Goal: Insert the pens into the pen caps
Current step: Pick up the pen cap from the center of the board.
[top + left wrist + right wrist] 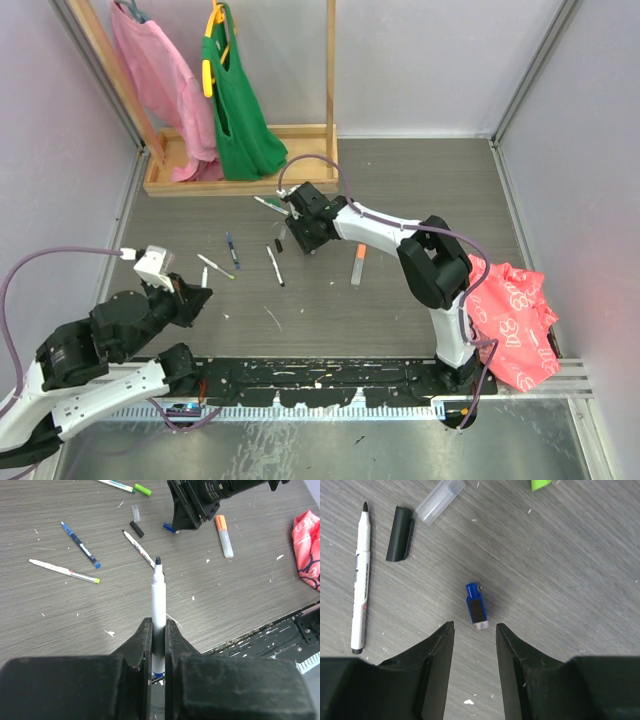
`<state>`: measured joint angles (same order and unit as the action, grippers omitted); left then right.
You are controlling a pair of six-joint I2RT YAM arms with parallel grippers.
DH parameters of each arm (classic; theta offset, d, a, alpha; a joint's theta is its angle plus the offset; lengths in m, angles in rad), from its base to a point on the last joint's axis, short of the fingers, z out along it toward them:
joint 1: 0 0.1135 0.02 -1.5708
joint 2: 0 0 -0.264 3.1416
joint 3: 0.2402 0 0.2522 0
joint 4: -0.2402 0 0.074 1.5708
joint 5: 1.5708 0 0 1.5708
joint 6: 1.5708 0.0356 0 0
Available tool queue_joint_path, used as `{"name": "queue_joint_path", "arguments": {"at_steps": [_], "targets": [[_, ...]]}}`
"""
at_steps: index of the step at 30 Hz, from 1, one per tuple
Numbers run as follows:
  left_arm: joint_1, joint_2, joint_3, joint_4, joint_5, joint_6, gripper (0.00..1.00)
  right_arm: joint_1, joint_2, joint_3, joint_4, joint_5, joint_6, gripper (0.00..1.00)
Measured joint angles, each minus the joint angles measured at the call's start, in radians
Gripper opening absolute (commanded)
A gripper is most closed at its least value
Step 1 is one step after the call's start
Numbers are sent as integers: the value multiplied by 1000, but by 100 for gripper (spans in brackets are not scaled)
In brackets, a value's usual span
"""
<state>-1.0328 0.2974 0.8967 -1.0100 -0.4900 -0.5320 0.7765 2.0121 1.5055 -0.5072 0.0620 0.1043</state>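
Looking down, the top external camera takes in both arms, the wooden rack (330,60) with pink and green garments at the upper left, and a red patterned bag (510,320) at the lower right, but the caps are too small to tell apart there. The left wrist view shows what that one cannot: the left jaws are clenched on a white pen (158,595), with its dark tip pointing up the frame and a blue end showing low between them. Beyond it, a blue pen (80,545) and a green-ended pen (64,571) lie at the left, and an orange pen (224,535) at the upper right. The right wrist view brings the caps close. A blue cap (476,610) lies on the grey surface (570,580) near the frame's centre, just above the gap between the right jaws, which stand apart, grasp nothing and do not touch it. At the upper left a black cap (400,540) lies just beside a clear cap (440,501), with a black-tipped white pen (360,577) along the left edge
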Motion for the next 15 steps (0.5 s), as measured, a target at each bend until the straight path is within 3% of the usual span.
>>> {"name": "queue_joint_path", "arguments": {"at_steps": [8, 15], "targets": [[0, 108, -5, 3, 24, 17, 0, -5, 70, 65, -16, 10, -46, 41], [0, 95, -10, 3, 24, 25, 0, -5, 109, 72, -35, 8, -66, 35]]}}
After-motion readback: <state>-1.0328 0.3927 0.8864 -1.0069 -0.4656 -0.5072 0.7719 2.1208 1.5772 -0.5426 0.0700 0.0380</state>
